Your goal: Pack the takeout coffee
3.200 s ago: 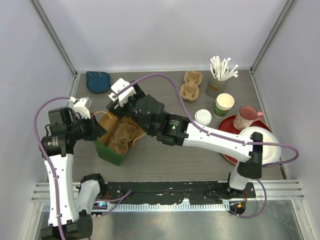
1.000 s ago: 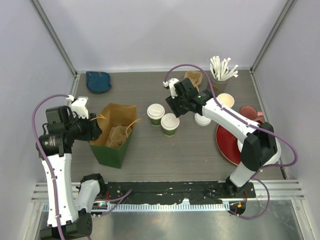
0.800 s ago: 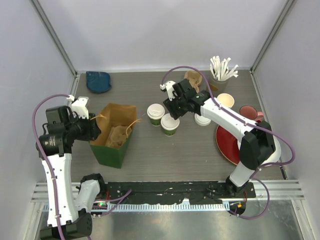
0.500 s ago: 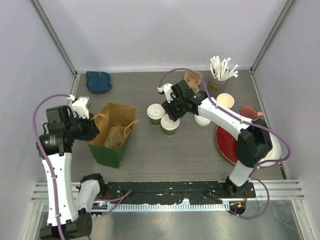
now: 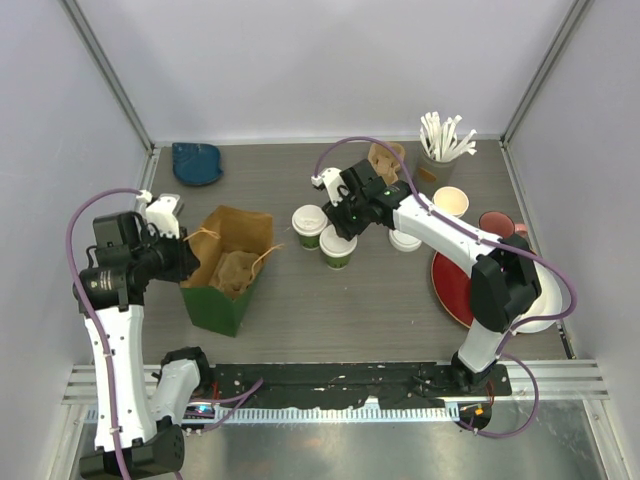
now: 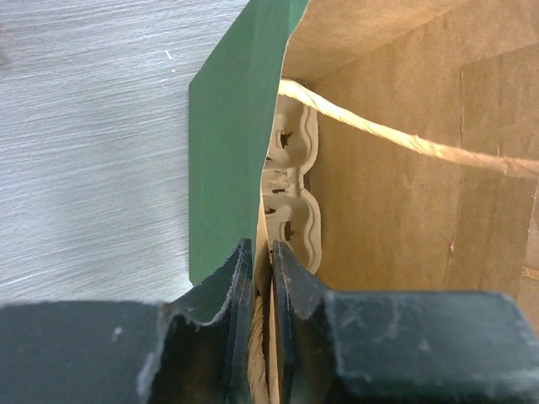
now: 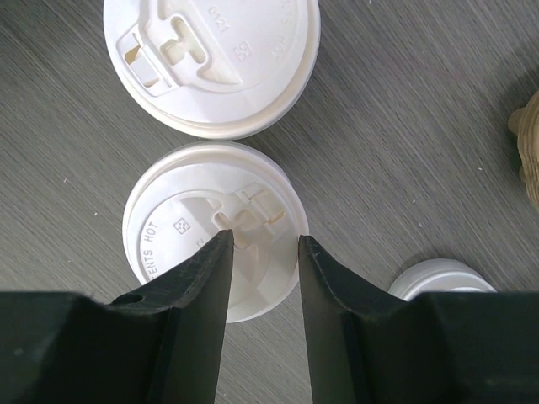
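Note:
Two takeout coffee cups with white lids stand side by side mid-table, one (image 5: 309,225) to the left and one (image 5: 338,247) nearer. In the right wrist view, my right gripper (image 7: 262,240) hangs open just above one lid (image 7: 173,223), its jaws not touching it; the other lid (image 7: 210,59) lies beyond. My left gripper (image 6: 262,252) is shut on the rim of the green paper bag (image 6: 227,151) and its twine handle. The bag (image 5: 222,300) stands open at the left with a pulp cup carrier (image 6: 290,189) inside.
A loose lid (image 5: 405,238) lies in front of the right arm and a spare carrier (image 5: 385,160) behind it. Further right are a lidless cup stack (image 5: 449,208), a pink mug (image 5: 492,235), a red plate (image 5: 455,275) and a holder of stirrers (image 5: 440,150). A blue object (image 5: 197,163) sits far left.
My right gripper moved right over the two cups and its jaws narrowed. My left gripper closed on the bag's rim, and the bag shifted slightly.

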{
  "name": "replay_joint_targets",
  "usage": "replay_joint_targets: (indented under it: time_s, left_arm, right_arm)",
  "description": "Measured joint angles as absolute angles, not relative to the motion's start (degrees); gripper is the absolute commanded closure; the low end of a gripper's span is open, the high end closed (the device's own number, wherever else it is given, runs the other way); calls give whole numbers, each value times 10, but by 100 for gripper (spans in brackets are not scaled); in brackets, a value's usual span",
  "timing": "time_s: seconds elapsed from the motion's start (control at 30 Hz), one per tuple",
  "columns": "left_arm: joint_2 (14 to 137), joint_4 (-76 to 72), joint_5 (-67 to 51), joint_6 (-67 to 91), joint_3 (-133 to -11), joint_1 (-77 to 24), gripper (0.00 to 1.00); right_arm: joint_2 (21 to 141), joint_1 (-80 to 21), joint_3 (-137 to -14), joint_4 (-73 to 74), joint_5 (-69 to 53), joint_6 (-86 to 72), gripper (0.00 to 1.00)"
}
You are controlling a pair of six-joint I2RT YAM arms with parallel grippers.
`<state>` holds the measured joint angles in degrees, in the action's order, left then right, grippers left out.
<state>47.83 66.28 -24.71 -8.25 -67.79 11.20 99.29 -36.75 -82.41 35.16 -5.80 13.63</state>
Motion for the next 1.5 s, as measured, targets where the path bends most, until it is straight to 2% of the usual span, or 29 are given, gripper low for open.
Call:
replay_joint_targets:
  time_s: [0.13, 0.17, 0.4, 0.53, 0.63, 1.1, 1.2, 1.3, 1.33, 1.5]
  left_arm:
    - [478, 662, -258, -82, -672, 110, 93]
    - [478, 662, -262, -82, -670, 109, 99]
    - [482, 642, -290, -67, -652, 102, 100]
    - [487, 628, -312, -52, -644, 99, 100]
    - [493, 620, -329, -42, -643, 94, 100]
    - [508, 595, -353, -22, -625, 89, 100]
    - [509, 593, -353, -22, -625, 88, 100]
    - [509, 592, -353, -22, -625, 87, 100]
    - [509, 592, -354, -22, -625, 87, 100]
    - [509, 594, -357, -27, -625, 86, 100]
  right_arm:
    - [993, -368, -824, 352, -66, 136, 56]
    - [993, -368, -824, 352, -68, 135, 55]
    - [990, -368, -824, 358, -71, 130, 44]
    - [989, -362, -839, 373, -67, 127, 47]
    - [986, -358, -846, 378, -68, 124, 54]
    - [987, -354, -847, 396, -73, 119, 56]
    - [1003, -354, -853, 397, -76, 119, 59]
    - [1019, -354, -860, 397, -79, 119, 72]
    - [1020, -354, -862, 396, -81, 119, 79]
    - [1020, -354, -866, 396, -82, 120, 99]
